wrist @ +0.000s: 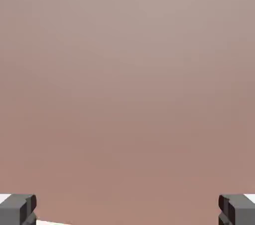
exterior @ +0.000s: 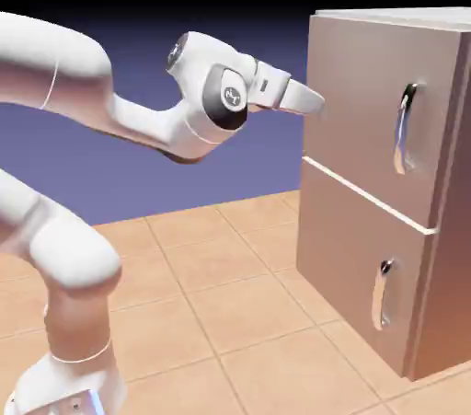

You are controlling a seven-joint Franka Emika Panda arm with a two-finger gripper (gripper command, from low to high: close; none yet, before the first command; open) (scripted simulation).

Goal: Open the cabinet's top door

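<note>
My arm rises at the exterior view's left, well away from the cabinet, and bends over toward it. At its end my gripper points level at the cabinet's left edge, up at the height of the top door. From this view I cannot tell whether the tips touch the panel or stop just short of it.

The cabinet stands on the tan tiled floor at the exterior view's right. Both of its front panels lie flush and shut, with a pale seam between them. The top door's handle, long, curved and silver, runs upright near the cabinet's right edge, well apart from my gripper. The lower panel sits directly under the top door, with its shorter handle below the long one.

In the hand view, brownish-grey cabinet surface fills nearly everything. My two grey fingertips sit at the far bottom corners, spread wide with nothing between them: my hand is released and grasping nothing.
</note>
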